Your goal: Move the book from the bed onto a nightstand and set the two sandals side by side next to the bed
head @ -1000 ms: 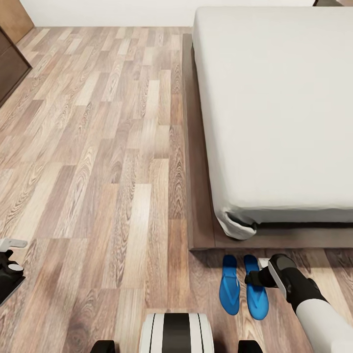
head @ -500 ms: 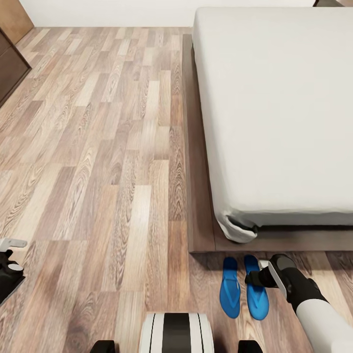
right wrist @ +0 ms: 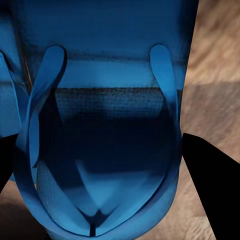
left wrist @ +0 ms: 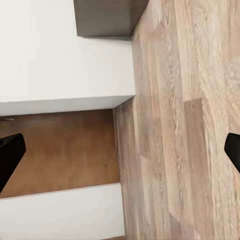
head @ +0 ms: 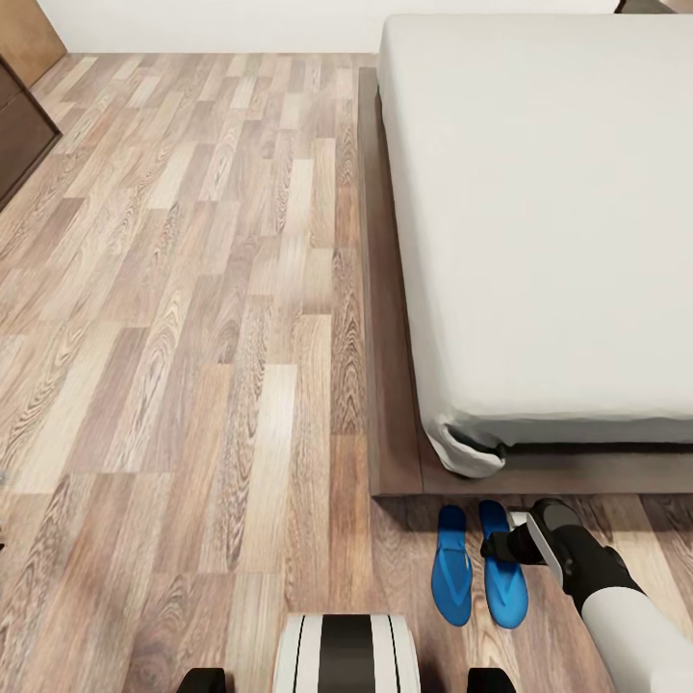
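Fingers [right wrist: 210,172] astride bright blue strapped sandal [right wrist: 100,130].

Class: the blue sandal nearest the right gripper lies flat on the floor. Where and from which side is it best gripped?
Probably across its side edges near the straps, from above: the sandal lies flat and thin, and the right gripper already straddles it, open.

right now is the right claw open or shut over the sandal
Open. In the right wrist view the right claw has a fingertip at each side of the sandal, not pressing it.
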Motion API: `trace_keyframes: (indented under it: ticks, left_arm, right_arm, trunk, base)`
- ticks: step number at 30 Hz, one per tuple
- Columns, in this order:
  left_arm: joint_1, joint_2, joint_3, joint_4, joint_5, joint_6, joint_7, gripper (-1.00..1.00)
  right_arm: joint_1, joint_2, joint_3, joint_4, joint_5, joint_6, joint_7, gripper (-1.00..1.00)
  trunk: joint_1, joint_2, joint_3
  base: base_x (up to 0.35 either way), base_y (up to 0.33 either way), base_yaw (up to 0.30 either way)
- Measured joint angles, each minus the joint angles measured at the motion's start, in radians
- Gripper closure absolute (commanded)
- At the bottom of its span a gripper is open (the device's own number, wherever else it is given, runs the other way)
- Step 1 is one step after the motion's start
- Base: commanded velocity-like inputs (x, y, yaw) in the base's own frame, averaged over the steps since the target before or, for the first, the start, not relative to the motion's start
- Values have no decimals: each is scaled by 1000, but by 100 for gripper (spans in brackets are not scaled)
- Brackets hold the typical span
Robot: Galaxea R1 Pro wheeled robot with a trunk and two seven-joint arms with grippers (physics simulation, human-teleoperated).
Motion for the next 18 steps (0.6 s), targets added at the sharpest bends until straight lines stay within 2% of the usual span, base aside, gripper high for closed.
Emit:
trace_keyframes:
  ticks: [4, 18]
  left_arm:
    - [1, 11, -1, -1, 1, -2, 1, -100]
    - [2, 14, -4, -3, 1, -4, 1, -100]
  right_arm:
    - [0, 0, 0, 0, 0, 0, 0, 100]
    - [0, 0, 0, 0, 1, 0, 0, 100]
  trunk:
    - [0, 0, 0]
    - [0, 0, 0]
  base:
    - [50, 0, 0]
    - [7, 0, 0]
